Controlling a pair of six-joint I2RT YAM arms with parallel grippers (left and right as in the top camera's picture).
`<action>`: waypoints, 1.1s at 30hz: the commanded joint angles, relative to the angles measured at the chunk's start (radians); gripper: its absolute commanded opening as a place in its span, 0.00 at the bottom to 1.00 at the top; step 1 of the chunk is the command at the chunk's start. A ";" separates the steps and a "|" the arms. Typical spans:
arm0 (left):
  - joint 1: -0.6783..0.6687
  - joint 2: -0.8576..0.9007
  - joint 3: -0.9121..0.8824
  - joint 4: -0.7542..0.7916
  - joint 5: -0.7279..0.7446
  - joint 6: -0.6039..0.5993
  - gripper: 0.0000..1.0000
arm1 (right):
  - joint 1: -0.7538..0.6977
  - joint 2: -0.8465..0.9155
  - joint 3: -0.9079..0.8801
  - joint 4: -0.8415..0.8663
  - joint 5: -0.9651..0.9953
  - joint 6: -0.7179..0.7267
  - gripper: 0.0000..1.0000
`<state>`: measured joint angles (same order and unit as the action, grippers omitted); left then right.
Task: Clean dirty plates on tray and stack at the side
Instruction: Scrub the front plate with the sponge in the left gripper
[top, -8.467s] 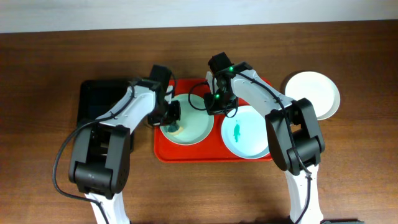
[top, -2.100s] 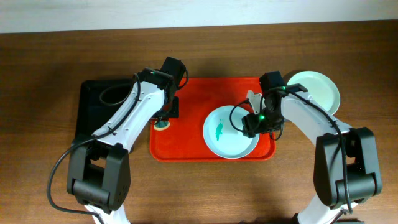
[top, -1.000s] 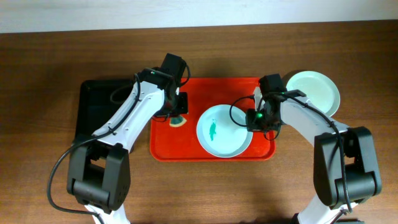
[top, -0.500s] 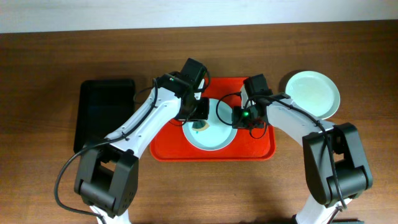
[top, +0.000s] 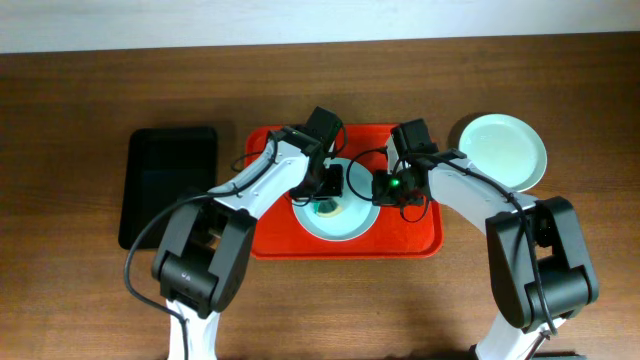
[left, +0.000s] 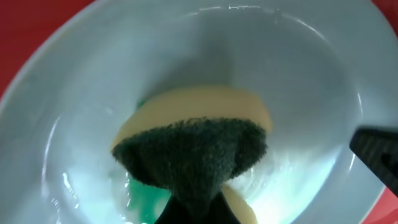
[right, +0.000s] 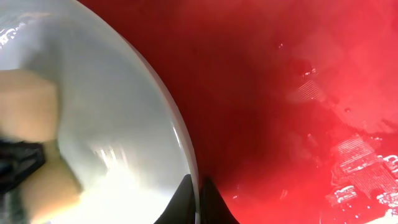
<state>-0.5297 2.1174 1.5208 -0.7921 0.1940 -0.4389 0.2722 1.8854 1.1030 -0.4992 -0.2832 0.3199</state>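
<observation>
The red tray (top: 270, 235) lies at the centre of the wooden surface (top: 80, 300). The pale blue plate (top: 335, 226) rests inside the tray, in its middle part.

Left pincer (top: 328, 190): closed on a sponge (left: 199, 143), gripped at its dark green scrub side. The yellow side of the sponge is pressed into the bowl of the plate. A teal smear (left: 146, 198) shows on the plate just beside the sponge.

Right pincer (top: 385, 188): narrow, clamped on the right rim of the pale blue plate, one finger inside the rim and one outside. Bare red tray floor lies just beyond.

The mint green plate (top: 500, 150) lies on the surface to the right of the tray, apart from it. A black tray (top: 168, 185) lies to the left of the red tray.
</observation>
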 joint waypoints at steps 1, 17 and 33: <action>-0.007 0.036 -0.002 0.003 -0.029 -0.009 0.00 | 0.009 0.034 -0.007 0.002 0.014 0.011 0.04; 0.005 0.025 0.203 -0.288 -0.436 -0.009 0.00 | 0.009 0.034 -0.007 -0.002 0.014 0.011 0.04; 0.035 0.027 0.011 -0.080 -0.158 0.074 0.00 | 0.009 0.034 -0.007 -0.001 0.014 0.011 0.04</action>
<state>-0.4976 2.1380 1.5833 -0.9215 0.1062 -0.3851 0.2897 1.8954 1.1030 -0.4900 -0.3237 0.3355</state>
